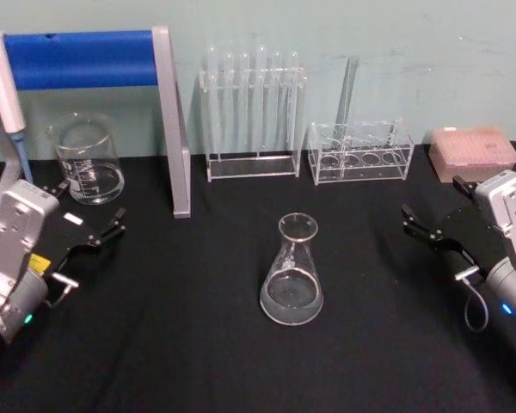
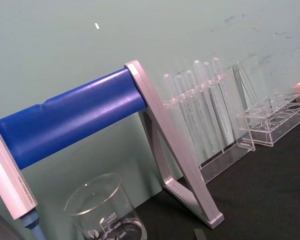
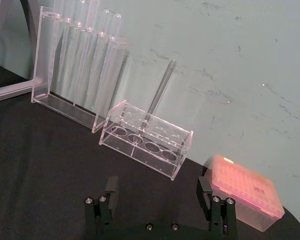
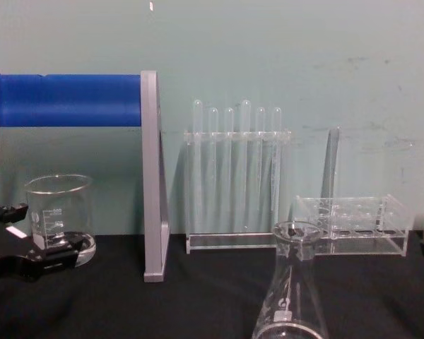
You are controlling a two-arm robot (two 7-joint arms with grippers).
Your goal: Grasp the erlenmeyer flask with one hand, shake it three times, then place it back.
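Black table (image 1: 172, 344) — erlenmeyer flask (image 1: 292, 274), clear, upright.

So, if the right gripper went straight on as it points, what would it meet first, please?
Most likely the low clear rack: it lies ahead of the open right gripper, across bare black table, though depth is hard to judge. The left gripper idles by the beaker.
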